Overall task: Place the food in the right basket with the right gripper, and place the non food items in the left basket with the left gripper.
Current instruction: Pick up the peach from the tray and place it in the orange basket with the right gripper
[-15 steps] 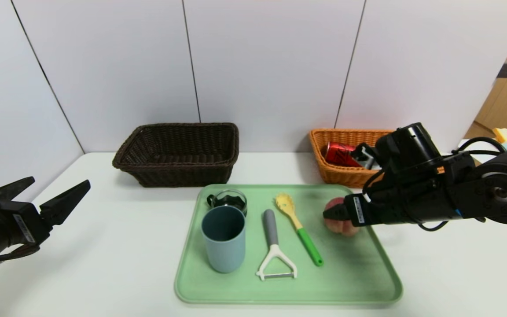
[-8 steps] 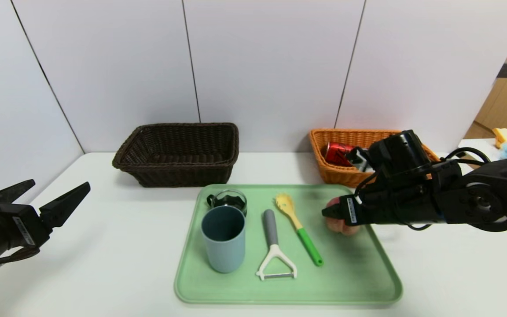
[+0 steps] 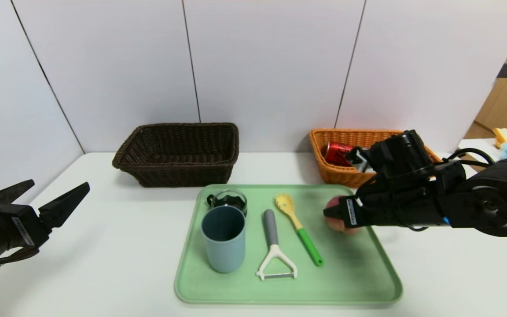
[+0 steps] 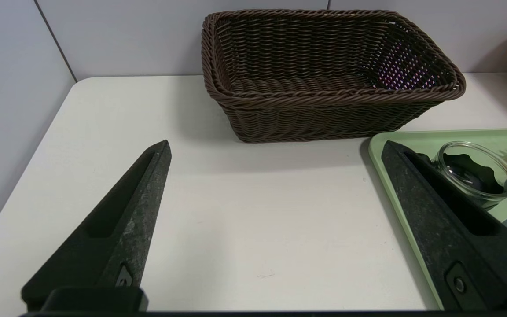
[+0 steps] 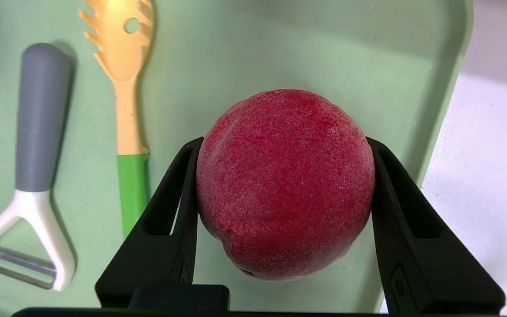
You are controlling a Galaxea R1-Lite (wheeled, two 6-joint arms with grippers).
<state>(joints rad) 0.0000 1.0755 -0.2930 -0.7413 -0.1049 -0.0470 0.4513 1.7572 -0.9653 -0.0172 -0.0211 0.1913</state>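
Observation:
My right gripper (image 3: 330, 213) is shut on a red peach (image 3: 342, 229) and holds it on the right part of the green tray (image 3: 359, 281). In the right wrist view the peach (image 5: 285, 185) sits squeezed between both fingers of the gripper (image 5: 284, 141). On the tray lie a blue cup (image 3: 224, 237), a glass jar (image 3: 229, 200), a grey-handled peeler (image 3: 273, 246) and a yellow-green pasta spoon (image 3: 297, 226). My left gripper (image 3: 60, 182) is open and empty over the table at far left, also shown in the left wrist view (image 4: 275, 145).
A dark brown basket (image 3: 178, 152) stands behind the tray at the left, also in the left wrist view (image 4: 324, 66). An orange basket (image 3: 337, 176) at the back right holds a red can (image 3: 337, 153). A white wall runs right behind both baskets.
My right gripper has shut on the peach but has hardly moved. The left arm has not moved.

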